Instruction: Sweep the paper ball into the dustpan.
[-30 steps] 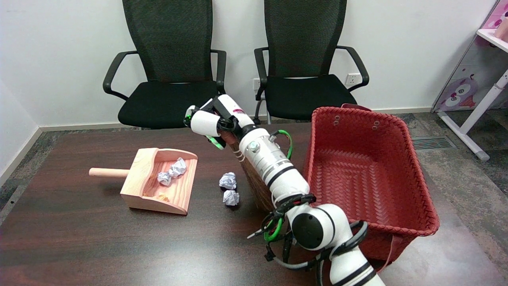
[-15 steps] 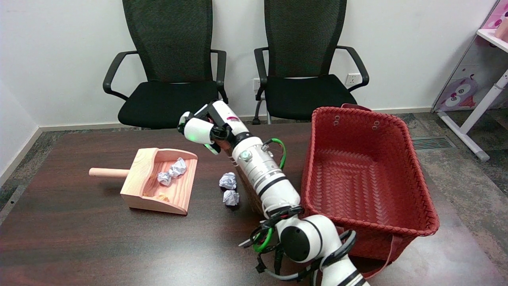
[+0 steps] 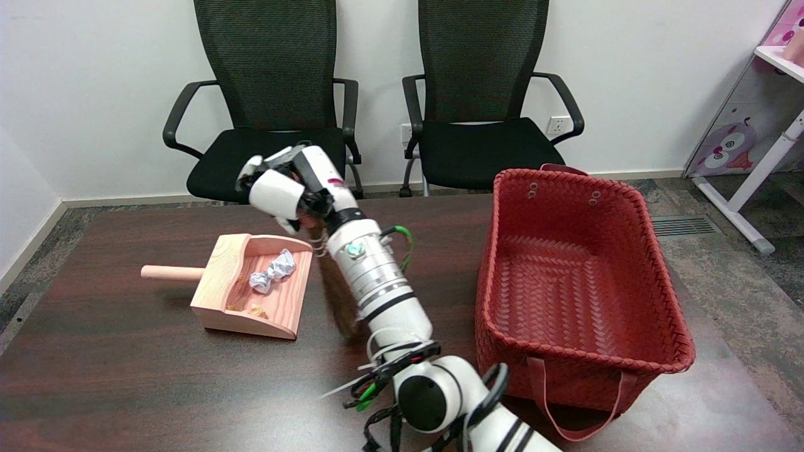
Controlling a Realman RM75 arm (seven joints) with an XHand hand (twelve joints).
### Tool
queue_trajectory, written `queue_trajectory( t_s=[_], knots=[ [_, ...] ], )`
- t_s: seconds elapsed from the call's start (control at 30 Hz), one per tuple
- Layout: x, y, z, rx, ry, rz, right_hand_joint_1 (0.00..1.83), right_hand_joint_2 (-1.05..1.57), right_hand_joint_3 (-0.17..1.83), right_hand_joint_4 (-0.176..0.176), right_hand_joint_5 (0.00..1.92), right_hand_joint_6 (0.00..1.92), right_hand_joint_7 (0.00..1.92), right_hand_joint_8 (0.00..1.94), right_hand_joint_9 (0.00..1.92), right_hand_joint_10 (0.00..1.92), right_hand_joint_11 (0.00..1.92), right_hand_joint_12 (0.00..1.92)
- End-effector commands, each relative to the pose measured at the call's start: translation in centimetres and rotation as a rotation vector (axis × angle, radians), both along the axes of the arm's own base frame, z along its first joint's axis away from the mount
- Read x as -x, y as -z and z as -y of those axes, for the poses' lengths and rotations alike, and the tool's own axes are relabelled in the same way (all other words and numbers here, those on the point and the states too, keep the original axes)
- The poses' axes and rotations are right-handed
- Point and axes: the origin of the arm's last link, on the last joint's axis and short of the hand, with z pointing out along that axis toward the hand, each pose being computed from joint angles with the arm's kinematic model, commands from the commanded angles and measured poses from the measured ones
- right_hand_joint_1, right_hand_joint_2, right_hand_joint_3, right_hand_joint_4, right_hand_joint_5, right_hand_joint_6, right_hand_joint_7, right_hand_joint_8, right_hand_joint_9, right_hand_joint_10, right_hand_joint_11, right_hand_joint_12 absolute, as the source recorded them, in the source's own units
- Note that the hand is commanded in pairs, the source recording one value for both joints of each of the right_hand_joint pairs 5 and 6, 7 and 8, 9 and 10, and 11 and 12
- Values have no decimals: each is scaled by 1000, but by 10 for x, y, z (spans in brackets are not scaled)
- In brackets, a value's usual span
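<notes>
Robot's right hand [image 3: 282, 188] is clenched round the top of a small brown broom [image 3: 336, 295], fingers curled in on the handle, just above the far right corner of the wooden dustpan [image 3: 276, 307]. Broom hangs down under the white forearm; its bristles show blurred w/ the tips at desk level, just right of the dustpan's open mouth. The arm runs from the hand down to the pic's lower edge, green and black cables looped at wrist and elbow.

Two crumpled paper balls [image 3: 271, 273] lie inside the dustpan, touching each other, toward its far half. Can't tell if any paper sits behind the broom or forearm; that strip is hidden. Dustpan rests flat on the dark wood desk [image 3: 125, 376], round handle pointing left, mouth facing right.

Right of the arm, a red woven basket [image 3: 628, 207] stands on the desk, one strap hanging over its near wall. Beyond the far edge, two black mesh chairs [image 3: 270, 94] face the desk against a white wall; a white-legged stand w/ a pink panel at far right.
</notes>
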Motion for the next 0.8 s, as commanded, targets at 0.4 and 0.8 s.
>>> queue_trajectory(
  t_s=[0.4, 0.8],
  knots=[
    [22, 14, 31, -223, 156, 770, 650, 1042, 1590, -1, 1920, 1920, 1920, 1920, 1920, 1920, 1920, 1920],
    [-11, 11, 28, -306, 20, 643, 702, 1038, 1500, -9, 1920, 1920, 1920, 1920, 1920, 1920, 1920, 1920]
  ],
)
